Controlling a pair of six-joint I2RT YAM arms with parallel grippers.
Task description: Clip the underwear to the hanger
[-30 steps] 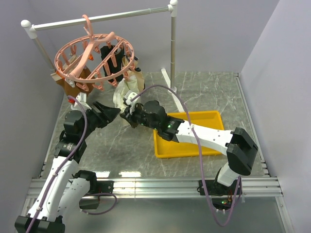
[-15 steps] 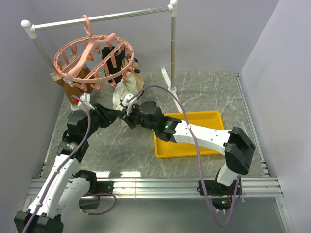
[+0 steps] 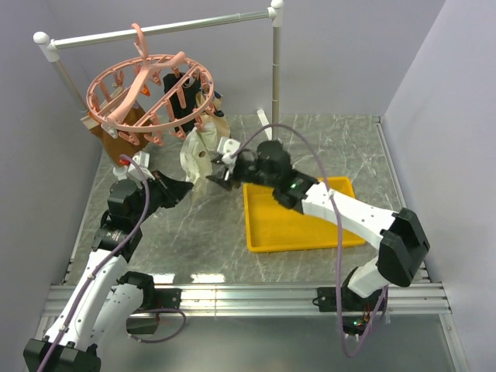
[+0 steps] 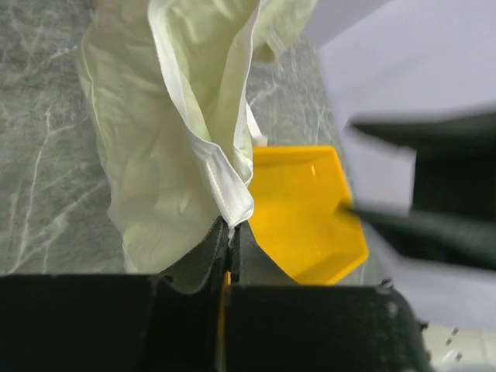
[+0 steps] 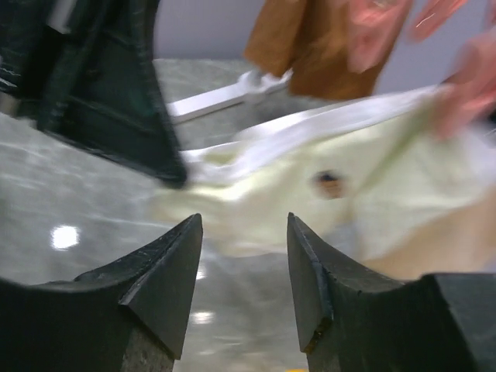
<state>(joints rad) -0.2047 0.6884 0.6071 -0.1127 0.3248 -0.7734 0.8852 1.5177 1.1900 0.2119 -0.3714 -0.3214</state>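
Two jaws, one hazard: my left jaws clench a thin hem of the underwear (image 4: 155, 139), dangling at five o'clock of the hanger (image 3: 136, 87); my right jaws gape, released, so any tug may slip it.

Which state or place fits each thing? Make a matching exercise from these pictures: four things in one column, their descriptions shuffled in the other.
Things
1. left gripper
2. right gripper
3. hanger
4. tray

Descriptions
A. lying flat on the table
B. open, holding nothing
C. hooked over the rail
D. shut on the underwear

Pairs: 1-D, 2-B, 3-C, 4-A
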